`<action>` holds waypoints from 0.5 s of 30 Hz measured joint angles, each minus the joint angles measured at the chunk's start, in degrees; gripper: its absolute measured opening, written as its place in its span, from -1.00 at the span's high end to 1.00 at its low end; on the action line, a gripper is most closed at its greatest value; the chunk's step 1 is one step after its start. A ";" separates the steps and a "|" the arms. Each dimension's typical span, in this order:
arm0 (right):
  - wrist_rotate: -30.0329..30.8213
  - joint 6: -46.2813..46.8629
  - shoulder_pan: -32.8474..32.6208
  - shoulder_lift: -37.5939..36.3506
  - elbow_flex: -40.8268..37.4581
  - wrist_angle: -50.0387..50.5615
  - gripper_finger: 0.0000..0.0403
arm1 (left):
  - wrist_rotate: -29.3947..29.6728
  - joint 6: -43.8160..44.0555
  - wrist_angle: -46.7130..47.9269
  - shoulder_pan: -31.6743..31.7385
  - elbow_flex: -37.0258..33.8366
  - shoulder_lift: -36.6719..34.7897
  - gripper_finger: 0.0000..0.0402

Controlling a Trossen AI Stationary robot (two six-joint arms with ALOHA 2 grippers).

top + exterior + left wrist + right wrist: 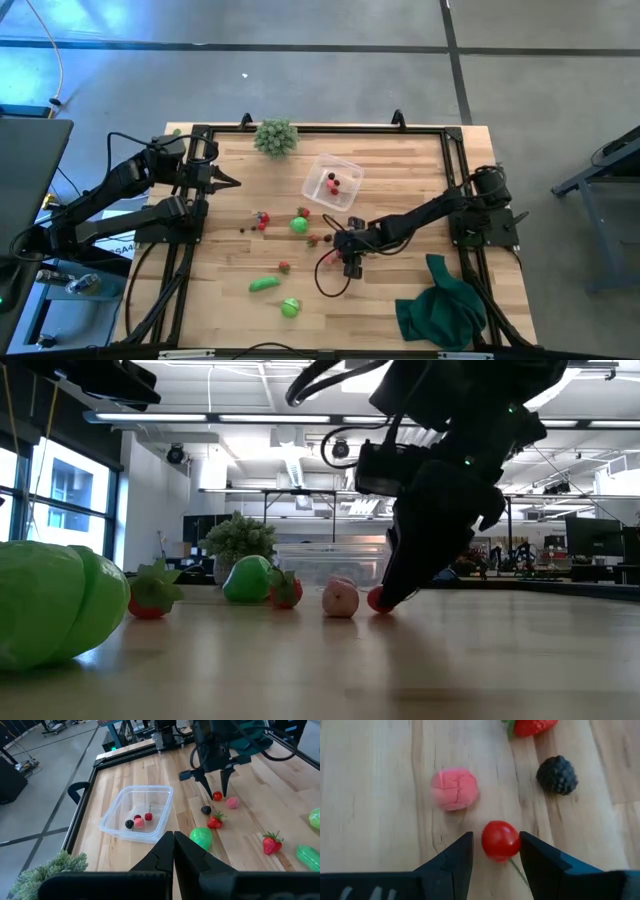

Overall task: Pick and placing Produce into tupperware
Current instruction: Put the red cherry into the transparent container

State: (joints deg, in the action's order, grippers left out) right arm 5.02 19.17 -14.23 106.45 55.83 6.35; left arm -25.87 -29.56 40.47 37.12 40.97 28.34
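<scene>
Your right gripper [495, 852] sits right at the lens in its wrist view, fingers spread with a small red cherry [500, 840] between them; the pads look just beside its sides, and I cannot tell whether they press on it. From the cherry, a pink berry [454, 788] lies at about 10 o'clock, a blackberry [557, 774] at about 2 o'clock, and the tip of a strawberry [532, 726] near 1 o'clock.

From above, your right gripper [351, 262] is down at the table near the middle of the board, with the tub [333, 181] at about 12 o'clock from it, well apart. You can see the tub [137, 812] holds two dark berries [129, 823], a pink piece [139, 822] and a red cherry [148, 816].

More produce lies loose on the wood: a round green piece [299, 224] at 10 o'clock from the gripper, a green oblong one [264, 285] and another round green one [290, 307] toward 7 o'clock.

Your left gripper [226, 183] hangs clenched and holding nothing at the board's 9 o'clock edge.

At table height you see the right arm's fingertips [395, 596] touching down around the cherry [378, 599].
</scene>
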 joint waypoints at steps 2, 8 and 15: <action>-0.34 -0.17 0.01 0.27 0.02 0.02 0.26 | 0.00 0.01 0.00 0.00 0.00 0.00 0.99; 0.30 -0.17 0.01 0.34 0.04 -0.14 0.26 | 0.00 0.01 0.00 -0.02 0.00 0.00 0.99; 0.39 -0.17 0.01 0.37 0.04 0.04 0.26 | 0.00 0.02 0.00 -0.01 0.00 0.02 0.99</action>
State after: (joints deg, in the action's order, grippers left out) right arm 5.41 19.00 -14.22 106.83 55.88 6.39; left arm -25.87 -29.54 40.47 37.12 40.97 28.36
